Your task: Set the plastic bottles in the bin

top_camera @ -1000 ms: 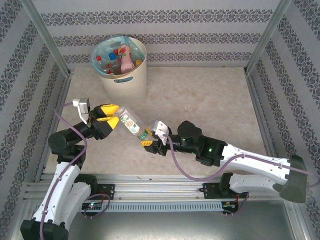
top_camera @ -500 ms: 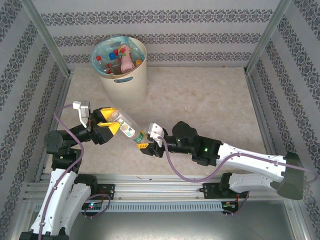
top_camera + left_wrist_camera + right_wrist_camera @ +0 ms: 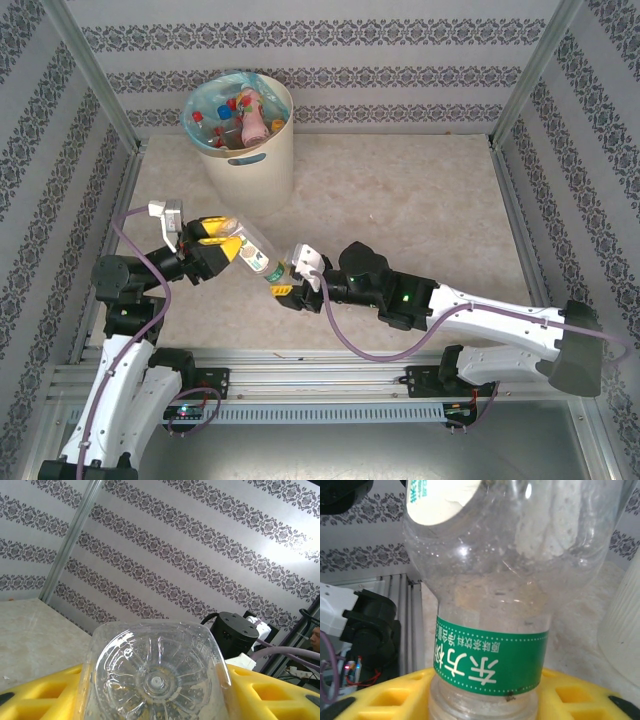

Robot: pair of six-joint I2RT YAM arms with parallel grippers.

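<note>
The clear bottle (image 3: 256, 256) hangs in the air above the bench (image 3: 400, 200), lying slantwise between the two claws over the near left part of the bench. The left claw (image 3: 226, 240) is clamped on its base end. In the left wrist view the ribbed, star-moulded bottom (image 3: 157, 680) sits squarely between the yellow fingers (image 3: 40, 695), which press against both sides. The right claw (image 3: 286, 280) has the neck end between its yellow fingers (image 3: 385, 695), just under a green band (image 3: 490, 665) printed with white characters. Whether those fingers are gripping or only flanking the neck I cannot tell.

The bin (image 3: 252, 165), a round cream plastic tub with a handle slot, stands upright at the far left of the bench, well apart from the held bottle. Its light turquoise liner (image 3: 203, 100) is folded over the rim, and the bottles (image 3: 240, 118) inside show red caps and a pink label.

The bench is pale, marbled and smooth, with wide bare room to the right and centre. Patterned walls (image 3: 320, 40) with metal posts close it on three sides. A grooved metal rail (image 3: 320, 385) runs along the near edge.
</note>
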